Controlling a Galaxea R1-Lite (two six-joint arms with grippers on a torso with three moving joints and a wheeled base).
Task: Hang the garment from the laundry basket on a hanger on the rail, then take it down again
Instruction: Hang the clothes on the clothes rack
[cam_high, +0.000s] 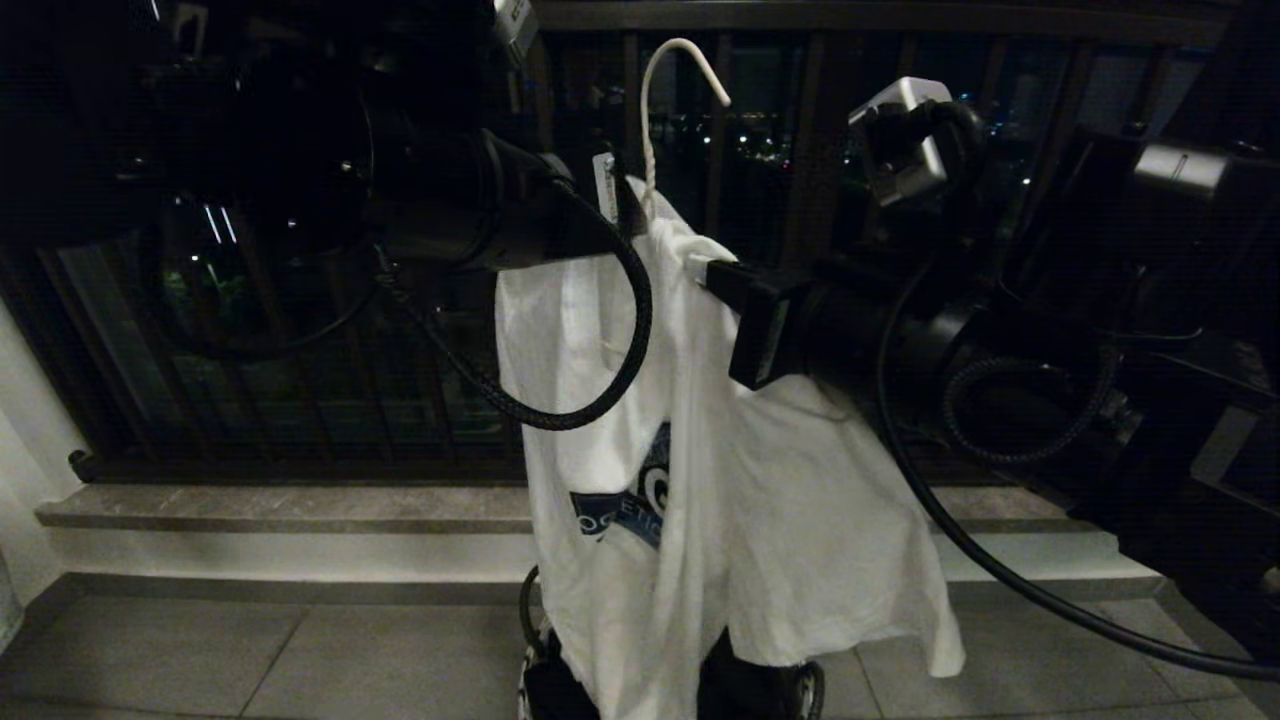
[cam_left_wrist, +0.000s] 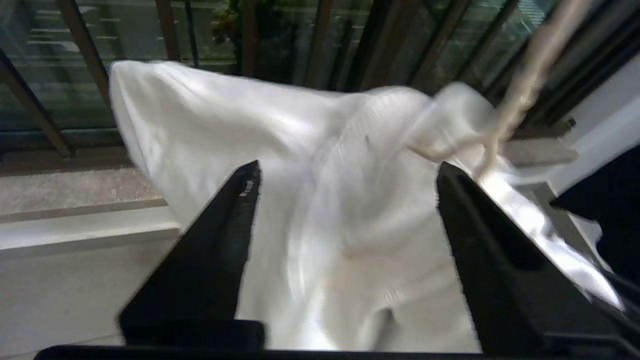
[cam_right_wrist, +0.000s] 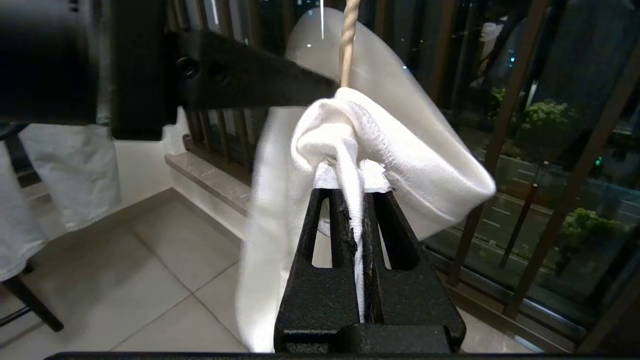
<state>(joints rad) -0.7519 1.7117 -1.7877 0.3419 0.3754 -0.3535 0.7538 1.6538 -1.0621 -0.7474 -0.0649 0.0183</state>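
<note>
The garment (cam_high: 640, 480), a white T-shirt with a dark blue logo, hangs in mid-air from the white wire hanger (cam_high: 680, 60), whose hook stands free above it. My right gripper (cam_right_wrist: 356, 192) is shut on a fold of the garment (cam_right_wrist: 400, 145) just below the hanger's twisted neck (cam_right_wrist: 348, 40); it reaches in from the right (cam_high: 705, 270). My left gripper (cam_left_wrist: 347, 172) is open, its fingers wide apart with the garment (cam_left_wrist: 320, 165) lying loose between and beyond them, at the collar's left side (cam_high: 622, 212). The laundry basket (cam_high: 530, 685) sits on the floor under the shirt, mostly hidden. The rail is out of view.
A dark vertical-barred balcony railing (cam_high: 300, 380) runs behind the shirt, with a stone ledge (cam_high: 280, 505) below it and tiled floor (cam_high: 150, 660) in front. In the right wrist view another white cloth (cam_right_wrist: 75, 170) hangs off to the side over a dark frame.
</note>
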